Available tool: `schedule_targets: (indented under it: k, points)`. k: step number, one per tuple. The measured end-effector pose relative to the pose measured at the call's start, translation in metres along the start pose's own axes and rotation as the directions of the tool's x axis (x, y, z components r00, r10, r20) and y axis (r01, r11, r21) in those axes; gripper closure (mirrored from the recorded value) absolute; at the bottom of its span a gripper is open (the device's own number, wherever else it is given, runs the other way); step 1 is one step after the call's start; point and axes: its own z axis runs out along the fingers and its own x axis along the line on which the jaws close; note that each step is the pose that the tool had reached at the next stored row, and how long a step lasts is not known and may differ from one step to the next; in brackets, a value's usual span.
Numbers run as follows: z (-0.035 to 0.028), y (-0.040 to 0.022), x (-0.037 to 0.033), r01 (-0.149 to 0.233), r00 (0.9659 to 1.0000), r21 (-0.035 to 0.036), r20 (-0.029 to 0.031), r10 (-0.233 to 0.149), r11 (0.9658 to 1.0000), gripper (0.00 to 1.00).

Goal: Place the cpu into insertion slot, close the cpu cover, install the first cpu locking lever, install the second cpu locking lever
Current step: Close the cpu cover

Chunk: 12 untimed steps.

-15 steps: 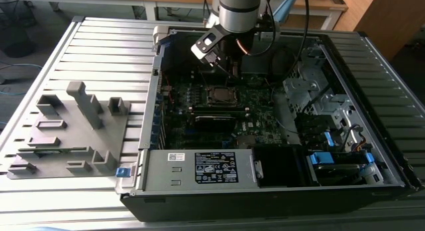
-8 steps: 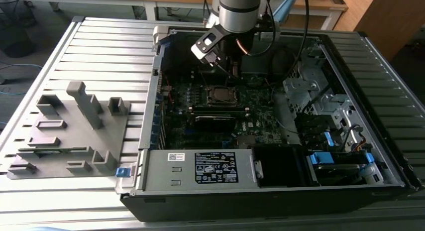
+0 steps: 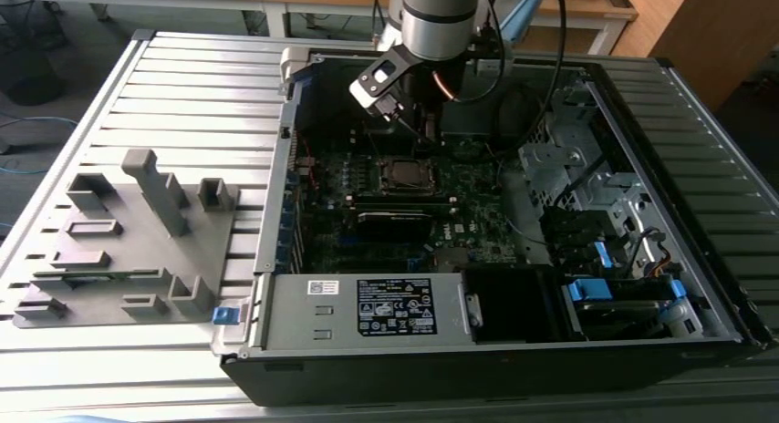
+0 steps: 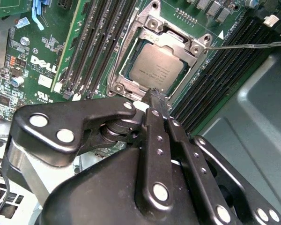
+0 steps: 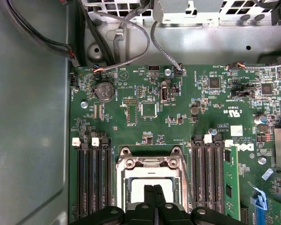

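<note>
Resting empty, clenched-together fingers [image 4: 151,117] on the rim of the cpu cover [image 4: 174,41], lying closed over the seated cpu [image 4: 152,68], just at twelve o'clock of it in the exterior view, and probably risking skidding off that thin frame, gouging the motherboard [image 4: 47,61].

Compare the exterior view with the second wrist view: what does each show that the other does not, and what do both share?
Exterior view, not the wrist one: the slatted table, a grey fixture block and the whole computer case. Second wrist view, not the exterior: a thin locking lever sticking out from the socket. Both: the cpu framed by the cpu cover, the shut gripper at its edge.
</note>
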Motion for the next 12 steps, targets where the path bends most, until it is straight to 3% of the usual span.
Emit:
schedule_targets:
  k: [2, 7, 9, 10, 12]
  points:
    - [0.0001, 0.0001, 0.0, 0.0, 1.0, 0.001, -0.0001, 0.0, 1.0, 0.89]
    - [0.0005, 0.0001, 0.0, 0.0, 1.0, 0.0336, 0.001, 0.0, 0.9994, 0.89]
    - [0.0003, 0.0, 0.0, 0.0, 1.0, 0.0361, 0.0014, 0.0, 0.9993, 0.89]
    - [0.0005, 0.0, 0.0, 0.0, 1.0, 0.0435, 0.0013, 0.0, 0.9991, 0.89]
    - [0.0005, 0.0, 0.0, 0.0, 1.0, 0.0444, 0.0014, 0.0, 0.999, 0.89]
